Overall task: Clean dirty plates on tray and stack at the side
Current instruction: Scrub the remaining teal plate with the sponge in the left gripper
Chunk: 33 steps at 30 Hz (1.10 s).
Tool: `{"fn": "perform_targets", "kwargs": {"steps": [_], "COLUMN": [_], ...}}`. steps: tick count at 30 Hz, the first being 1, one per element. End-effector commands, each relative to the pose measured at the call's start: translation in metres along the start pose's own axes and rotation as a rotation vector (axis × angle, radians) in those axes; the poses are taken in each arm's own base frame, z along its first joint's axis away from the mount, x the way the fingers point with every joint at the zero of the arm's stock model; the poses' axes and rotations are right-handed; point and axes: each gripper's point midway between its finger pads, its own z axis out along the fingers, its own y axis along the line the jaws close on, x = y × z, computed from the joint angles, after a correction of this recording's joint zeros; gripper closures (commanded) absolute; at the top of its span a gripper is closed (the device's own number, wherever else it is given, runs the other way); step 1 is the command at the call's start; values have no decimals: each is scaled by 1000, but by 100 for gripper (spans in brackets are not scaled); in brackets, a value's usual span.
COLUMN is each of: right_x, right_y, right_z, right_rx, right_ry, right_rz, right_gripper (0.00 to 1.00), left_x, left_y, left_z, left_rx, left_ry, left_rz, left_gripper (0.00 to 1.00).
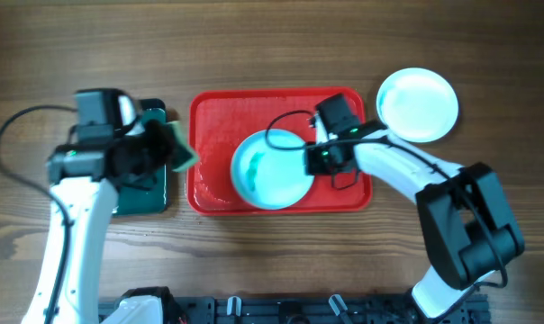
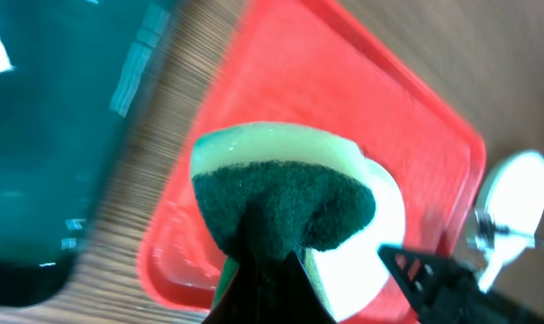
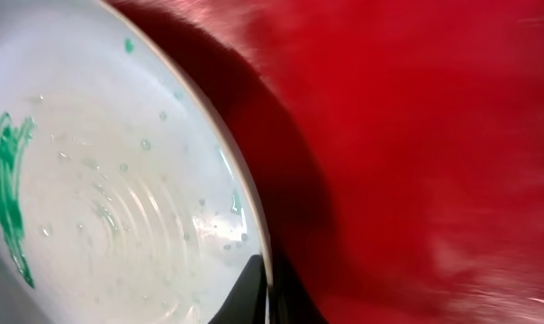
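Note:
A pale aqua plate with a green smear lies tilted in the red tray. My right gripper is shut on its right rim; the right wrist view shows the plate pinched at the rim between my fingers, above the tray. My left gripper is shut on a green and yellow sponge, at the tray's left edge; the left wrist view shows the sponge in my fingers with the tray behind. A white plate sits on the table right of the tray.
A dark green narrow tray lies left of the red tray, under my left arm; it also shows in the left wrist view. The right arm's base stands at the lower right.

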Motion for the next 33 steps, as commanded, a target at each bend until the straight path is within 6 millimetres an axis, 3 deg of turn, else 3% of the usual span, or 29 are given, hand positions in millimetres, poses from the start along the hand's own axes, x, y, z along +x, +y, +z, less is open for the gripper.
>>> {"fn": "perform_targets", "kwargs": {"steps": [1, 9, 15, 18, 23, 25, 28, 30, 33], "right_x": [19, 18, 18, 18, 19, 20, 19, 19, 19], "right_y": [18, 22, 22, 22, 21, 21, 21, 20, 20], "right_z": [18, 18, 18, 18, 18, 18, 18, 18, 18], "right_rx": [10, 6, 7, 8, 10, 11, 12, 14, 14], "right_ry": [26, 13, 15, 15, 20, 21, 20, 18, 18], "right_rz": [-57, -65, -67, -70, -70, -70, -71, -70, -70], "right_gripper": [96, 96, 96, 96, 96, 96, 96, 96, 96], "left_x": [32, 85, 119, 113, 60, 43, 25, 29, 80], "left_y": [-29, -34, -45, -30, 16, 31, 36, 27, -6], "left_z": [31, 110, 155, 172, 166, 151, 127, 123, 140], "left_rx": [33, -58, -54, -167, -500, -621, -721, -672, -395], "left_ry": [124, 347, 433, 362, 93, 12, -64, -38, 210], "left_rz": [145, 240, 301, 354, 397, 410, 440, 426, 350], "left_gripper": [96, 96, 96, 96, 96, 96, 96, 96, 96]}}
